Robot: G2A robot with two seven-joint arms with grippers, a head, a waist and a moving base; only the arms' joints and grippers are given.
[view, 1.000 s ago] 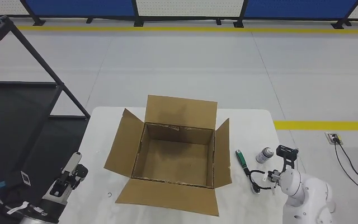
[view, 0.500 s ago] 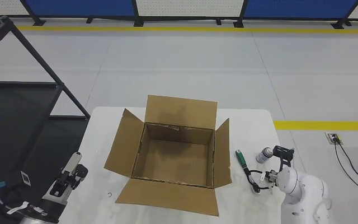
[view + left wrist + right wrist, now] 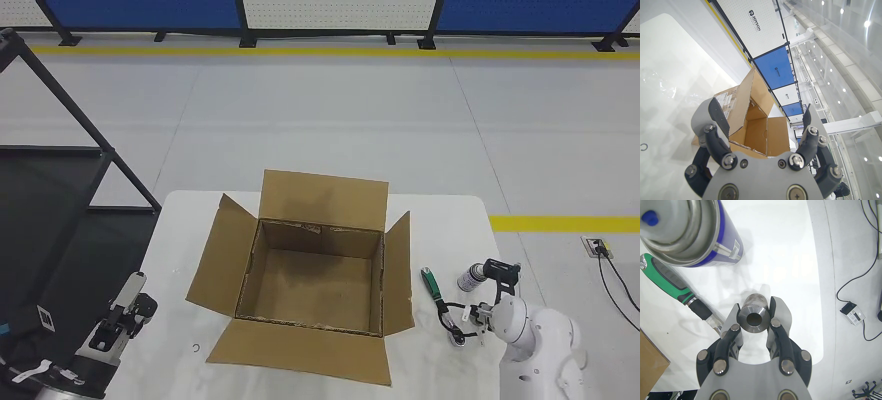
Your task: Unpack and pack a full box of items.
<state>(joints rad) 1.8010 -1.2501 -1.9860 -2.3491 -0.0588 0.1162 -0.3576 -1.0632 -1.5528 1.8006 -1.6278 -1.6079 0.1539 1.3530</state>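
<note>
Right gripper (image 3: 754,307), fingers (image 3: 773,306) opening around a short grey steel cylinder (image 3: 754,315) over the white table (image 3: 781,247), right of the open brown cardboard box (image 3: 325,205); best kept level, clear of the blue spray can (image 3: 696,232) nearby.

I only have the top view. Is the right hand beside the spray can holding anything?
Observer: It is letting go. The right hand is opening around a short metal cylinder with a round hole in its end.
Operator: And the left hand, is it open or shut?
Observer: The left hand is open and empty, pointing toward the box.
</note>
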